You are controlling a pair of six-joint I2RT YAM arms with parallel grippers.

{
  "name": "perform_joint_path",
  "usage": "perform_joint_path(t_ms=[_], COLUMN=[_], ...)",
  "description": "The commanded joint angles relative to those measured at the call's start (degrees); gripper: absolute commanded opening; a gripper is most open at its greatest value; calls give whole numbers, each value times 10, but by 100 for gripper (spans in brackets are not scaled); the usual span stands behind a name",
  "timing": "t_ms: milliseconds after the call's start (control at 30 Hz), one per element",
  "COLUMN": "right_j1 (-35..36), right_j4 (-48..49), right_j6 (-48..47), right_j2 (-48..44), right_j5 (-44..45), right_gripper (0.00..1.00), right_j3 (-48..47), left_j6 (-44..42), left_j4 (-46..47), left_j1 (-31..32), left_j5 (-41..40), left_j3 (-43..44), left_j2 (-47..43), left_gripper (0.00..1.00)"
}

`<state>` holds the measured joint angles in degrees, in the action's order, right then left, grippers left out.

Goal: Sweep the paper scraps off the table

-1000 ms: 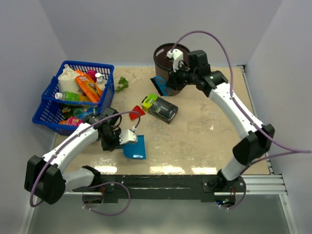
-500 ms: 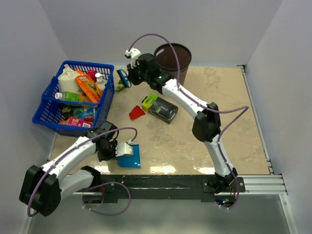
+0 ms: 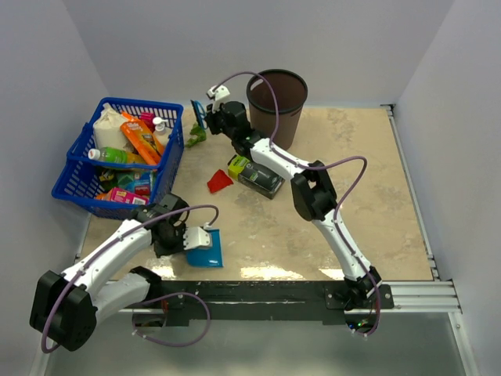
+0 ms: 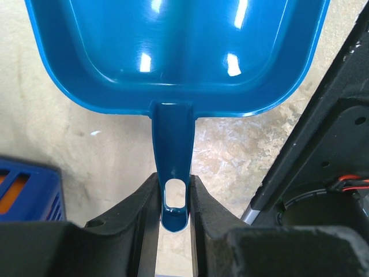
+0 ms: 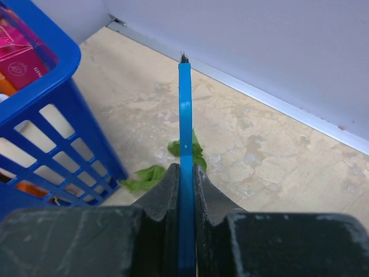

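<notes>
At the far left of the table (image 3: 368, 188), beside the blue basket (image 3: 78, 168), the right gripper (image 5: 185, 173) now holds the blue brush (image 5: 184, 109) above the green scrap (image 5: 151, 175). A second ago it was over by the brown bin (image 3: 277, 98), and the arm has since swung across the back of the table to get here. Its jaws are nearly closed, pinched on the thin brush, which the wrist view shows edge-on. The left gripper (image 4: 174, 186) is likewise closed narrow on the handle of the blue dustpan (image 4: 173, 57). It has drawn the pan back a little toward the near edge. The pan therefore lies well apart from both paper scraps that show: the green one just beside the basket, and the red scrap (image 3: 219, 181) just left of the black-and-lime box (image 3: 258, 176). The brush looks set to start on the green scrap. With the pan this far off, though, the scrap would have to be dragged a long way toward it, or the pan brought up to meet it, so neither scrap is close to being cleared yet.
</notes>
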<state>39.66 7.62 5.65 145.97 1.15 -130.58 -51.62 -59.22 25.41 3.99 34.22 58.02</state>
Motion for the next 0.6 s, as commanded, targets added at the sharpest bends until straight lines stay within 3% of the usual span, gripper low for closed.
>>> perform_joint_path(t_ms=[0,567], right_j1=[-3,2], right_j4=[70,-73], right_j6=[13,2], right_j2=[9,-31], right_j5=[9,-64], right_gripper=[0,0], right_j3=[-33,23], left_j6=[13,-14], left_j4=[-26,-20], left_j1=[0,-1], left_j5=[-21,-38], left_j3=[30,23], left_j2=[-4,-31], left_gripper=[3,3])
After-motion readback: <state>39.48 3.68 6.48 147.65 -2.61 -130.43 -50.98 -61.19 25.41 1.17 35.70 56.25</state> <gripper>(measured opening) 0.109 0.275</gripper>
